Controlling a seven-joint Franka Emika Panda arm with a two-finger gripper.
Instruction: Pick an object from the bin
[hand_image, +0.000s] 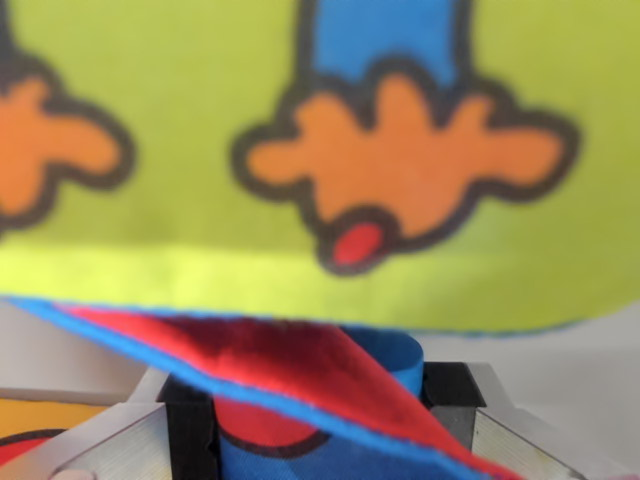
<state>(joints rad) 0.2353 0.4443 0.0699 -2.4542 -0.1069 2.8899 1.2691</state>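
Pressed very close to a yellow-green cloth item (200, 100), so close that the print on it is blurred. Filling the upper two thirds of the wrist view: orange cartoon shapes outlined in black, a blue patch at the top edge, a small red oval lower down. Folded under along the lower hem, showing a red inner face (300, 365) edged in blue, sloping down toward the wrist view's right. Below that, a blue band (395, 350) curling behind the red fold.

Gripper (320, 440) at the bottom edge, only partly in frame: two metal finger blocks (110, 440) at the left and right, black parts between them. Fingers set apart, with red and blue cloth lying in the gap; firm clamping on it impossible to confirm. Fingertips in view at either side of the fabric. Bin itself not made out; pale surface at either side, a yellow printed scrap at the lower left corner.
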